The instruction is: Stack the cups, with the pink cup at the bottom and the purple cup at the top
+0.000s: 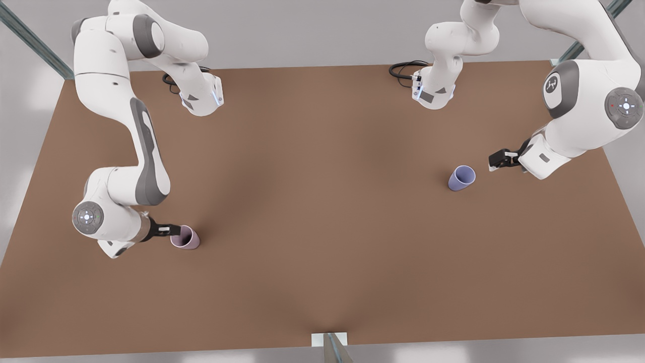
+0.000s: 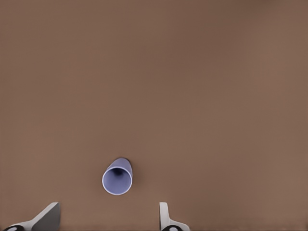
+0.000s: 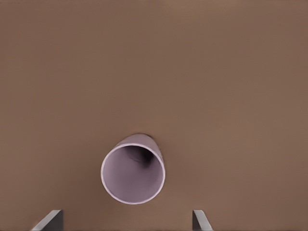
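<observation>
On a plain brown table (image 1: 322, 212), two small handleless tapered cups stand upright and well apart, each attended by its own white Franka arm. At the front view's left, the pale dusty pink-mauve cup (image 1: 185, 237) sits with its darker inside showing; the right gripper (image 1: 174, 231) hangs directly over it, almost at the rim from that camera's angle. The right wrist view shows the same pink cup (image 3: 133, 168) from above, lying between the gripper's fingertips (image 3: 49, 220), which are spread wider than the cup's mouth and are not touching it.

Toward the front view's right, the bluish lavender cup (image 1: 461, 178) stands alone on the bare table. The left gripper (image 1: 496, 161) is near it but off to one side, clear of the cup. Seen from the left wrist view, the lavender cup (image 2: 117, 176) appears small and farther off, roughly between the lines of the two fingertips (image 2: 46, 216), which are likewise held wide and grip nothing.

Neither cup has been lifted; pink and lavender remain unstacked, each on its own half of the table. Black cables (image 1: 405, 68) coil at the arm bases along the far edge.
</observation>
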